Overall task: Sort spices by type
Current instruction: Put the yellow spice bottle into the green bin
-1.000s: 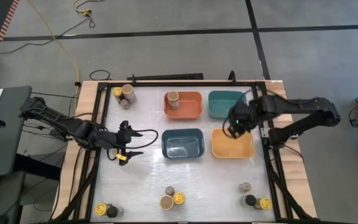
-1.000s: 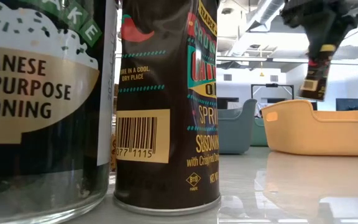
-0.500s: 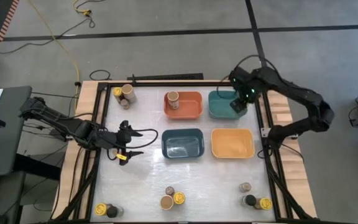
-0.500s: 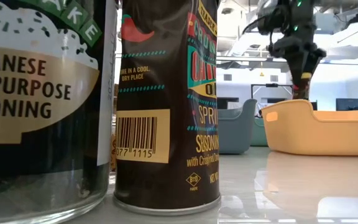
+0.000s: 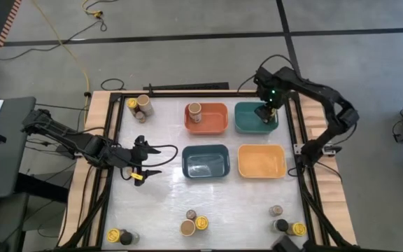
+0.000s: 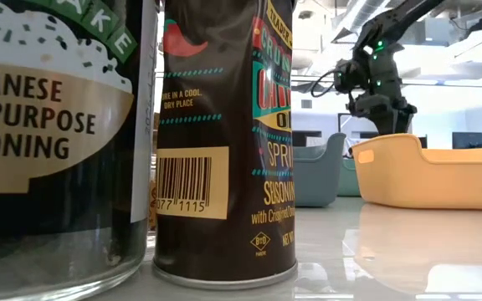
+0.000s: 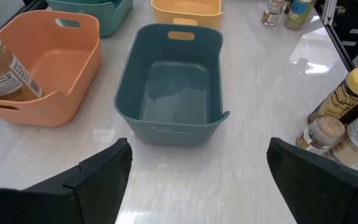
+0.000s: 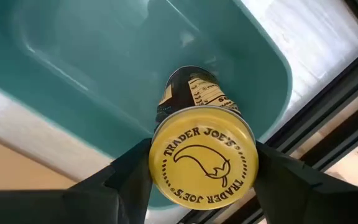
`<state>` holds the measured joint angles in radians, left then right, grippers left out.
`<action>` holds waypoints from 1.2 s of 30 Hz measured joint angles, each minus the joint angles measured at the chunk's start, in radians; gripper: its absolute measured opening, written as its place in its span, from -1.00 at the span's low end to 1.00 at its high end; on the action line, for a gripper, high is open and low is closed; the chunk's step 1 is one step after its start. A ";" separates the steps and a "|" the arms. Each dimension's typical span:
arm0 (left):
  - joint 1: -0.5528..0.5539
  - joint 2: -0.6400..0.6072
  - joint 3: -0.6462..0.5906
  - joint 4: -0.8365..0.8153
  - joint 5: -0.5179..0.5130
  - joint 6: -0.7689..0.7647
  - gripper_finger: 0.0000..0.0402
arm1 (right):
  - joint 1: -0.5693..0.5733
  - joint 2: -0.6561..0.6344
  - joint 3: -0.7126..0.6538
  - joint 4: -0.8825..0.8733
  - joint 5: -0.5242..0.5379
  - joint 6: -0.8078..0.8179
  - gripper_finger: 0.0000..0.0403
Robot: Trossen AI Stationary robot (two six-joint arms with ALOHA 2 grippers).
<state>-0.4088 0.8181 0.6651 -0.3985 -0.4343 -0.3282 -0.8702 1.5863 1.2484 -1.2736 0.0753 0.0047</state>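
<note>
**Currently: yellow-lidded jar held over the teal bin**

Left side first. The left gripper (image 5: 147,161) waits high over the table's left part, fingers spread wide and holding nothing; its wrist view looks past them at the blue bin (image 7: 171,87). Behind it, at the far left corner, a small cluster of jars (image 5: 140,106) stands unsorted. Another jar pair (image 5: 121,236) stands at the near left corner, and a group of three (image 5: 194,222) near the front edge at centre.

At centre, the orange bin (image 5: 215,126) already contains one tan-lidded jar (image 5: 194,109). The blue bin is without contents in both views.

To the right, the right gripper (image 5: 266,115) is positioned over the teal bin (image 5: 247,119), at the bin's right end. Its fingers are clamped on the yellow-lidded jar (image 8: 202,157), one finger on each side just below the lid, with the jar body pointing down into the bin. Whether the base touches the bin floor cannot be determined. The yellow bin (image 5: 261,162) holds nothing visible. Further jars (image 5: 285,222) remain at the near right corner.

Handling notes (judgement):
- The jars appear rigid, light and smooth-walled; glass is likely, so dropping from height risks breakage or tipping.
- A glossy label offers little friction. Grip across the cylinder just under the lid, where the lid rim acts as a stop against slipping.
- Release upright and low, clear of the bin wall.
</note>
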 joint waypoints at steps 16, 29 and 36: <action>0.000 0.000 0.000 0.000 0.000 -0.011 0.78 | -0.023 0.027 -0.025 0.089 0.000 -0.040 0.29; 0.000 0.000 0.000 -0.007 -0.002 -0.017 0.78 | -0.024 0.028 -0.027 0.108 0.001 -0.036 0.29; 0.000 0.000 0.000 -0.010 -0.004 -0.017 0.78 | -0.025 0.028 -0.027 0.122 0.002 -0.038 0.30</action>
<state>-0.4088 0.8181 0.6651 -0.4080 -0.4381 -0.3450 -0.8948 1.6142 1.2213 -1.1515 0.0772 -0.0332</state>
